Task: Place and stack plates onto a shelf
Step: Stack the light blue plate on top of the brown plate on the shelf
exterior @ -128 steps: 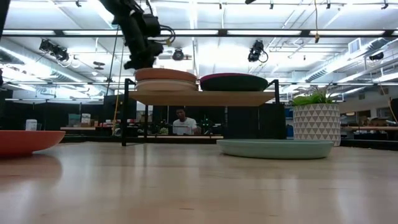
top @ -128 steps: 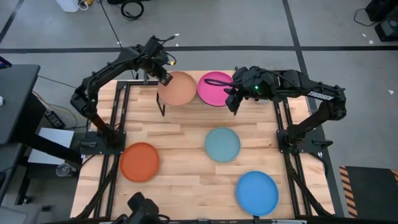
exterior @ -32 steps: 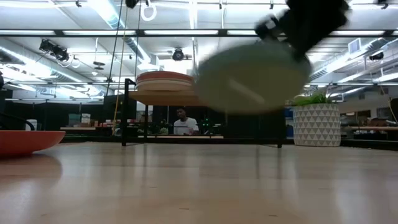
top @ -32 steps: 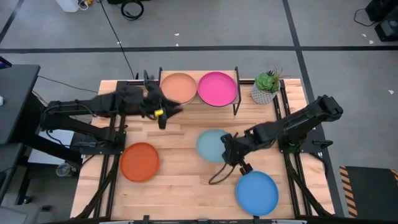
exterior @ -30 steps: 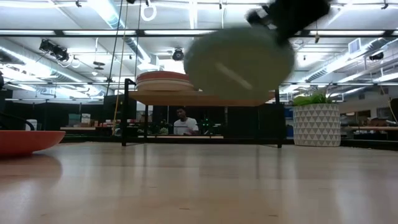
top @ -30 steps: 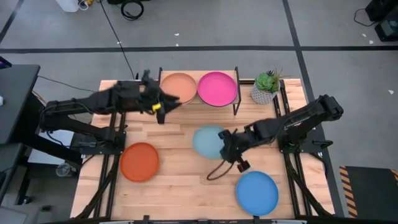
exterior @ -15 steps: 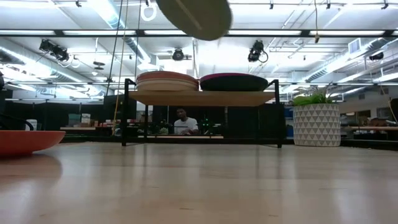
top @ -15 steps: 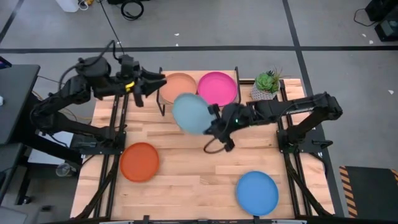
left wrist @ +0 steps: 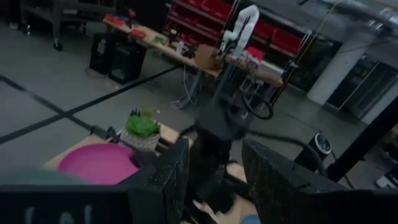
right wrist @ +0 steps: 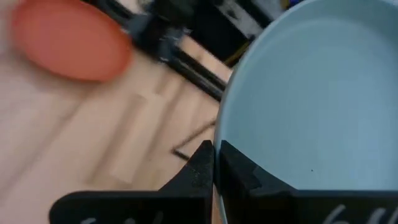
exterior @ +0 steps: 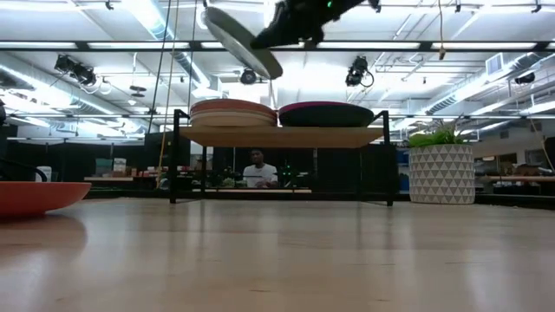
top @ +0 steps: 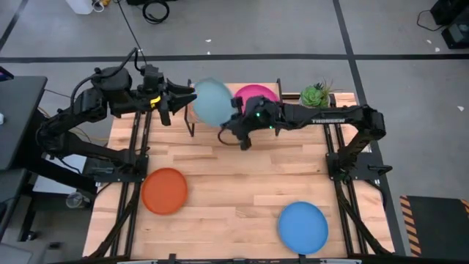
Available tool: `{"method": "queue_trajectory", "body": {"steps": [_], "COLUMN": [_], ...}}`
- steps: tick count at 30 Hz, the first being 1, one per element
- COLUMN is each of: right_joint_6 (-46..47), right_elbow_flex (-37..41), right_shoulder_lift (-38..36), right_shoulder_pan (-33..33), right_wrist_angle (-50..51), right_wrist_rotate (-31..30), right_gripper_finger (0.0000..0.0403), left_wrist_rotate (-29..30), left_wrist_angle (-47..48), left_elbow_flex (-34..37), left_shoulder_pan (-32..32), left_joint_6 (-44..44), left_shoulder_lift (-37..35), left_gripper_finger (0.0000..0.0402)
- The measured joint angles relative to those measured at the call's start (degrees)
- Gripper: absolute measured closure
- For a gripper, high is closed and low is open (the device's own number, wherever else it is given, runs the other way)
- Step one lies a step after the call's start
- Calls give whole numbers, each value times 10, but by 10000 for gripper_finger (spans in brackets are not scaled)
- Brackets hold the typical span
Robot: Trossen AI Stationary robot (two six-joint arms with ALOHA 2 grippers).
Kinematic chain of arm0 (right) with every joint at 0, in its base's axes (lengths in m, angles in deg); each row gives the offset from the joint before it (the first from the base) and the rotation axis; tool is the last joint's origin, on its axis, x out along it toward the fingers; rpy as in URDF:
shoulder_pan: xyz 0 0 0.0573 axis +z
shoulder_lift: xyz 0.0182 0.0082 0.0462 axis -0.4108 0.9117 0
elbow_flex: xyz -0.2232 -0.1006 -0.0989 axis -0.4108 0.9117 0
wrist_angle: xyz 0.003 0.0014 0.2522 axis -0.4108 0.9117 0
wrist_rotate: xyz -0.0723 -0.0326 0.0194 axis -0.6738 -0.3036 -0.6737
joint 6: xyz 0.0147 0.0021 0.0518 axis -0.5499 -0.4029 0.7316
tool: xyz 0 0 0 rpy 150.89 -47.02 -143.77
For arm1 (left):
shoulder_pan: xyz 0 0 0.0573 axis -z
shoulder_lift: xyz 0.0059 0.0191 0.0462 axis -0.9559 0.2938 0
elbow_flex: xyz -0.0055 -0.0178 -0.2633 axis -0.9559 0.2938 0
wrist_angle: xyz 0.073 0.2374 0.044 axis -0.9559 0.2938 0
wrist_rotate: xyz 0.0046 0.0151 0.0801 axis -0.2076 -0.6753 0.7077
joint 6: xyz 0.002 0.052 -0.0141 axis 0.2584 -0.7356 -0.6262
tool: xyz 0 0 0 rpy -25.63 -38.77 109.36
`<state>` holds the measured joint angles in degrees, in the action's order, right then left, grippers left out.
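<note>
My right gripper (top: pixel 236 122) is shut on a pale blue-green plate (top: pixel 212 101), held high over the left half of the shelf (exterior: pixel 282 137). On the shelf's left end rests a stack of plates (exterior: pixel 230 113), with a pink plate (top: pixel 258 94) beside it on the right half. An orange plate (top: pixel 164 191) and a bright blue plate (top: pixel 303 227) lie flat on the table. My left gripper (top: pixel 176 100) hovers open just left of the shelf, nothing between its fingers (left wrist: pixel 168 180). My right gripper pinches the pale plate's rim (right wrist: pixel 219 144) between its two fingers, on the edge that faces the table's right and near side. The fingers come roughly level from the right. The plate (exterior: pixel 243 42) is lifted clear and tilted, above the stack on the shelf.
A potted plant (top: pixel 315 95) in a white pot stands at the far right, beside the shelf. Black frame rails (top: pixel 139 147) run along both table sides. A person (exterior: pixel 254 171) sits in the room behind the shelf.
My right gripper has carried the pale plate up and toward the far edge and the left, from over the table's middle to above the shelf's left half; the plate is tilted. My left gripper rose well up from the stack on the shelf and turned level, then stayed still, open.
</note>
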<state>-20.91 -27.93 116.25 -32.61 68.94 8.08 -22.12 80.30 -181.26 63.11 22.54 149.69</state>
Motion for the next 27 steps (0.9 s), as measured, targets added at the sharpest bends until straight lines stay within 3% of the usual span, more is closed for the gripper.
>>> {"method": "queue_trajectory", "body": {"steps": [6, 16, 27], "right_joint_6": [-1, -25, -21], "right_elbow_flex": [0, 1, 0], "right_shoulder_lift": [57, 98, 97], "right_shoulder_pan": [-47, -56, -73], "right_wrist_angle": [-79, -86, -93], "right_wrist_rotate": [34, 46, 35], "right_gripper_finger": [383, 378, 305], "left_wrist_rotate": [1, 24, 24], "left_wrist_angle": [44, 97, 110], "left_elbow_flex": [0, 0, 0], "left_shoulder_pan": [-4, -4, -32], "left_joint_6": [0, -18, -21], "left_shoulder_lift": [0, 0, 0], "left_gripper_finger": [246, 246, 246]}}
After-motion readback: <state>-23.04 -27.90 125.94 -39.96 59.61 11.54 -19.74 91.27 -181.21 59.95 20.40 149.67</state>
